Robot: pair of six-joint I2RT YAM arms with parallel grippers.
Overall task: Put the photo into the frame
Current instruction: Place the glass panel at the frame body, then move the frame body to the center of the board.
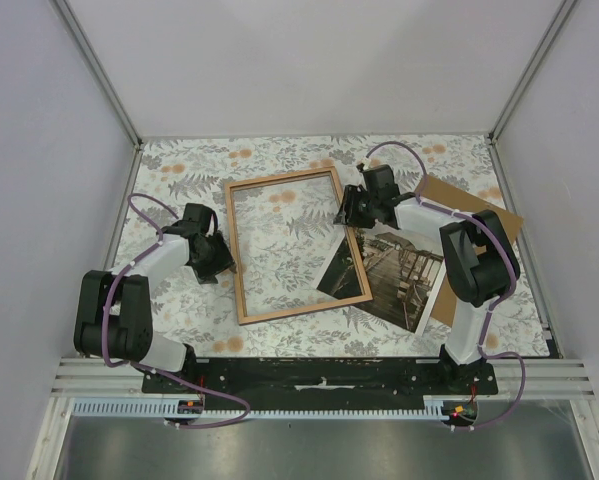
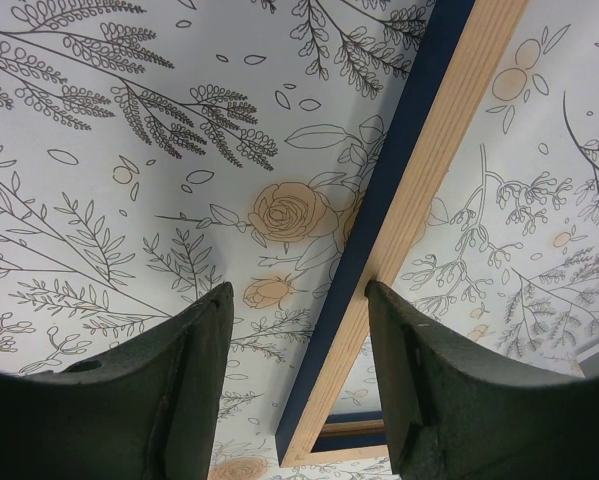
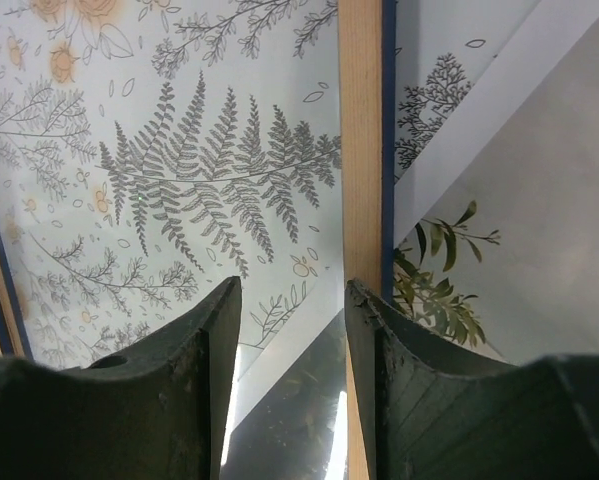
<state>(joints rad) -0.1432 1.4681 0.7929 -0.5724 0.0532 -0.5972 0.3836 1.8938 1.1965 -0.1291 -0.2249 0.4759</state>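
Lying flat on the table, frame has its left rail between the left gripper's spread fingers. Right gripper, fingers also apart, sits at the right rail. Photo lies face up just beside it, edge under that rail.

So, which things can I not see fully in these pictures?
Photo: top view, far right corner hidden by the right arm.
Backing board: top view, middle hidden by that arm.
Frame: right wrist view, rim passes behind a finger; contact unclear.
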